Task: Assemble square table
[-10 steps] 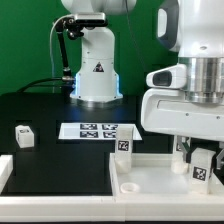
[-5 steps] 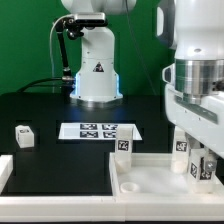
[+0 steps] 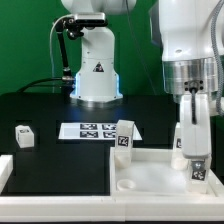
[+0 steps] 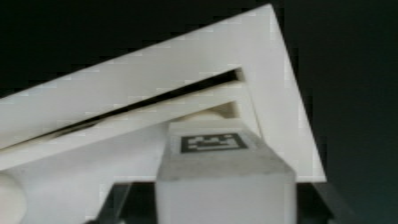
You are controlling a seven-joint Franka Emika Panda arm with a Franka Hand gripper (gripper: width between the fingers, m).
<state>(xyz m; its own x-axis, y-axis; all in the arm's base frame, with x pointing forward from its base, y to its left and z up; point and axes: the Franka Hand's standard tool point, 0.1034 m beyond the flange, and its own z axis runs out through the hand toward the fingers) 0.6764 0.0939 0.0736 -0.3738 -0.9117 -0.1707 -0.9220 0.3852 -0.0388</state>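
- The square table [image 3: 150,172] is plain white.
- Each leg block [image 3: 124,139] is white and carries a black-and-white square tag; another [image 3: 23,135] sits on the black table surface [image 3: 50,115].
- The marker board [image 3: 90,130] is white with black-and-white tags.
- The backdrop [image 3: 30,40] is green.
- The wrist view shows a white leg block [image 4: 217,165] with a black-bordered tag.

- Black bench [image 3: 50,120] carries everything
- Marker board [image 3: 95,131] lies flat, well apart from the pincer
- White slab [image 3: 150,172] lies under the pincer
- Small leg block [image 3: 23,135] rests farthest from the pincer
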